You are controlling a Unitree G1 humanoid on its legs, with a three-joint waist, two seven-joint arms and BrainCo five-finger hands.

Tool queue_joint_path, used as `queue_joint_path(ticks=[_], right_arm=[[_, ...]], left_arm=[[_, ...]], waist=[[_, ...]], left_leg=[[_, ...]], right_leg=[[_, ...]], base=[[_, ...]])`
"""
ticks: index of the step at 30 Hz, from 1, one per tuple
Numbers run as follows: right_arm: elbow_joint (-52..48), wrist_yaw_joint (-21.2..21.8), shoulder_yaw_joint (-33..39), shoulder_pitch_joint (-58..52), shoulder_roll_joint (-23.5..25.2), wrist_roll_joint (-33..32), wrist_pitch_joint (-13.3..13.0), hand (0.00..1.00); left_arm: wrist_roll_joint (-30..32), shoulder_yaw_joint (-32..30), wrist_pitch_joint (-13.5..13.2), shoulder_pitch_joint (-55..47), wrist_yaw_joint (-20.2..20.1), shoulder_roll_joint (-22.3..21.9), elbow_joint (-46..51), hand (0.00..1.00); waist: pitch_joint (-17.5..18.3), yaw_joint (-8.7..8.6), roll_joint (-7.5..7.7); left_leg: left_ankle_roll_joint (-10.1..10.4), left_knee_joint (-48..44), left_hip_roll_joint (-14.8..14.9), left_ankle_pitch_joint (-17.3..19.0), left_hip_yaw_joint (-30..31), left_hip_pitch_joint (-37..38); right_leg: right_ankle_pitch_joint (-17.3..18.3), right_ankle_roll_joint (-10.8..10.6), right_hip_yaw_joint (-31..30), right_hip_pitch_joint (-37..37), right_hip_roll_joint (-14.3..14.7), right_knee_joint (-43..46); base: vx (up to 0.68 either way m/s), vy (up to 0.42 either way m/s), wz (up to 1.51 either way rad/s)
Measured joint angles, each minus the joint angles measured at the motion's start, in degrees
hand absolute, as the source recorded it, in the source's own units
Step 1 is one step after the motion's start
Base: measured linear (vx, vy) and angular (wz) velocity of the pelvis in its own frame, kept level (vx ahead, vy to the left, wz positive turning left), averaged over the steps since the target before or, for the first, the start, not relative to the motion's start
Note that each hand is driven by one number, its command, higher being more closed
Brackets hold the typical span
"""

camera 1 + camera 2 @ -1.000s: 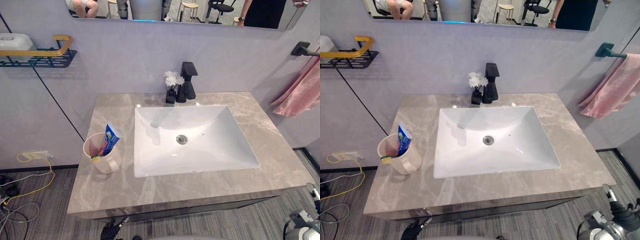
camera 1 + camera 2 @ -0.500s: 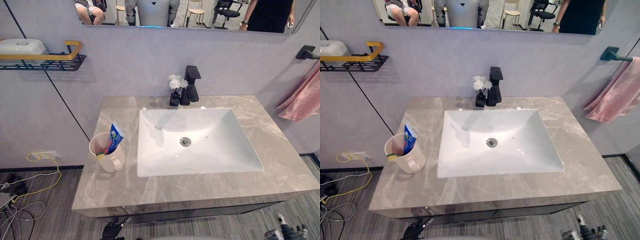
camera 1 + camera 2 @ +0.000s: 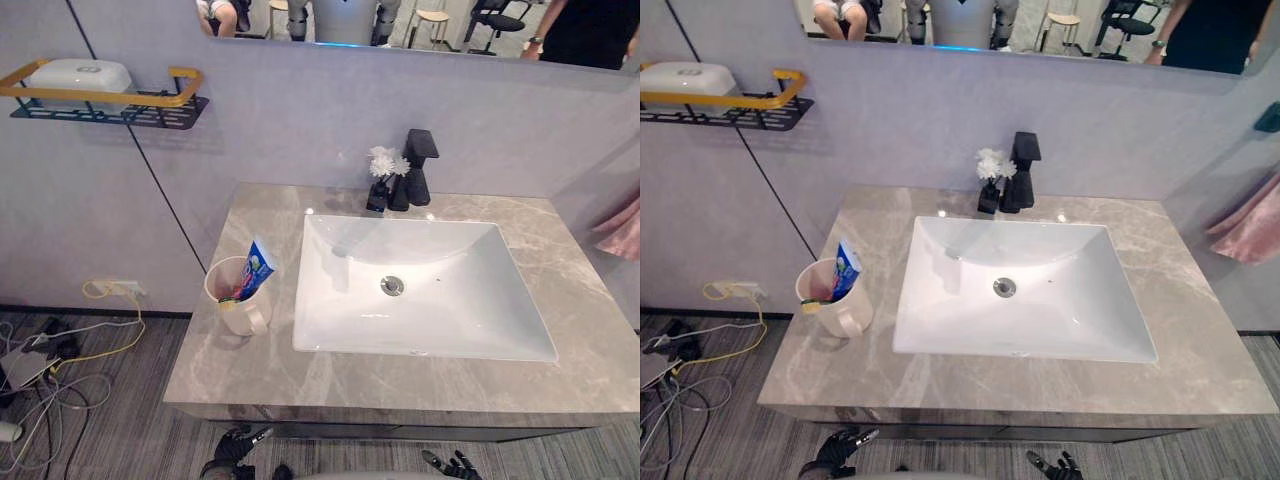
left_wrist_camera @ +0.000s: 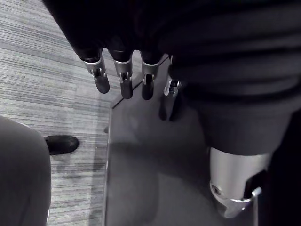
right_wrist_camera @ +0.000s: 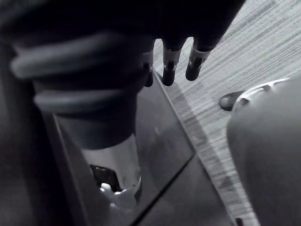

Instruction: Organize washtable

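Since the counter carries little beyond the cup at its left edge, with the toothpaste tube leaning inside it beside what may be a toothbrush, the tidying looks largely done, or else not begun; I cannot judge which. The sink is bare, and the tap and the small vase of white flowers stand together at the back. A white box sits on the wall shelf, and a pink towel hangs at the right. The left hand and right hand hang low before the cabinet, well short of the counter, fingers loosely straight and holding nothing. The tube bears print, too small to read.
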State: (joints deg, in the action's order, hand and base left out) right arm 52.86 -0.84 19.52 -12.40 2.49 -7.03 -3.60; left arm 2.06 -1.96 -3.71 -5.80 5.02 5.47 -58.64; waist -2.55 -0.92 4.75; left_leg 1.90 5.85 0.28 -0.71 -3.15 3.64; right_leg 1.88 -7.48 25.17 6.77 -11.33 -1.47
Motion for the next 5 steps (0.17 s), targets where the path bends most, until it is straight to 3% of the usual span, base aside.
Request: queue_joint_path(ticks=[5], right_arm=[[2.83, 0.02, -2.0, 2.34, -0.8, 1.21, 0.02, 0.0]], left_arm=[[0.95, 1.76, -0.02, 1.77, -0.01, 0.57, -1.56, 0.0]], waist=[[-1.34, 0.02, 0.58]], left_leg=[[-0.04, -0.32, -0.35, -0.11, 1.25, -0.33]], right_leg=[[0.06, -0.14, 1.31, 0.49, -0.08, -0.53]], base=[[0.02, -0.005, 0.13]])
